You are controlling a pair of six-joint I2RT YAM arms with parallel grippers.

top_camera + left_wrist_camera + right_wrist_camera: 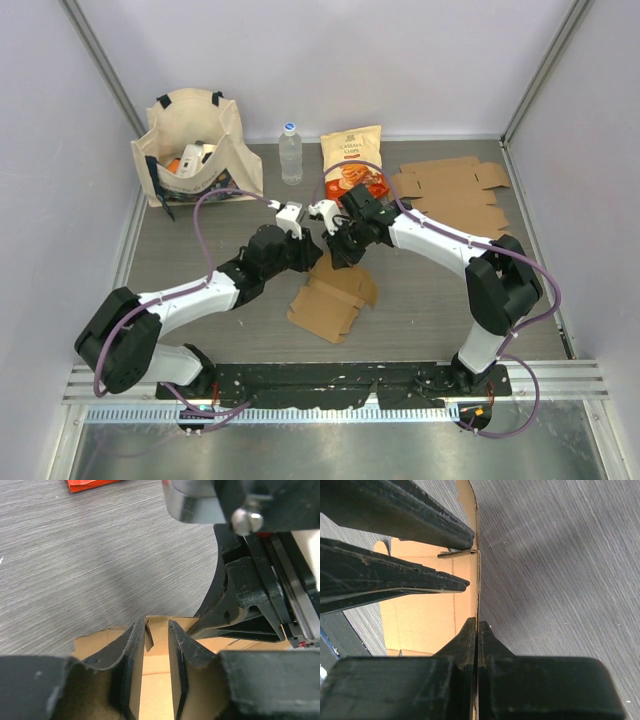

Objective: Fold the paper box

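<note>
The cardboard box lies mid-table between the arms, with the right gripper pinched shut on its upright edge, while the left gripper, jaws apart, straddles a flap just beside and facing it.

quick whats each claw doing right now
left claw: partly open over the paper box, not clamped
right claw: shut on the paper box edge
</note>
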